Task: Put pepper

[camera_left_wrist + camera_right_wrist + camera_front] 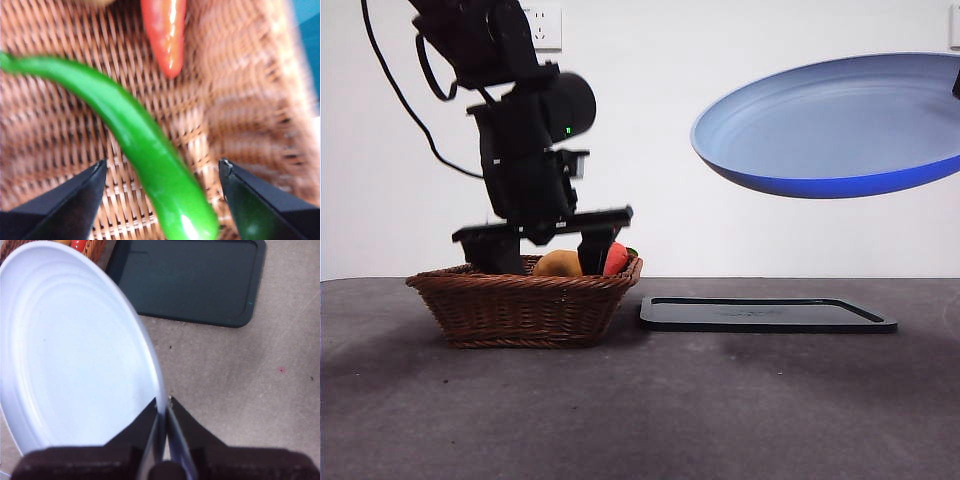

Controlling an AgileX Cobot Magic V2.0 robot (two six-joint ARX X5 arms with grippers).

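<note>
Front view: the left gripper [545,262], on a large black arm entering from the upper left, is reaching down into the shallow brown woven wicker basket [525,305] that is sitting on the dark grey table surface [720,400]. Its fingertips are dipping below the basket rim, next to a round orange-brown lump [558,264] and a red-orange piece [616,259] showing above the rim. A flat black rectangular tray [767,314] is lying just beside the basket. A round blue plate [840,125] is hanging tilted in the air above the tray, well apart from it. The pepper is not showing in this view.

Left wrist view: the long, slim, glossy green pepper [145,145] is lying on the woven floor of the basket [240,100], passing between the two black jaws. The jaws are standing wide apart and are not touching the pepper; the gripper [162,175] is released. A glossy red-orange piece [166,32] is lying beyond the pepper, close to it.

Right wrist view: the right gripper [163,407] is clenching the rim of the plate [75,350], which is appearing pale here, with its jaws closed tight on the edge. The plate is being held above the table [250,375], near the black tray [190,280]. A corner of the basket [92,249] is showing at the plate's far edge.
</note>
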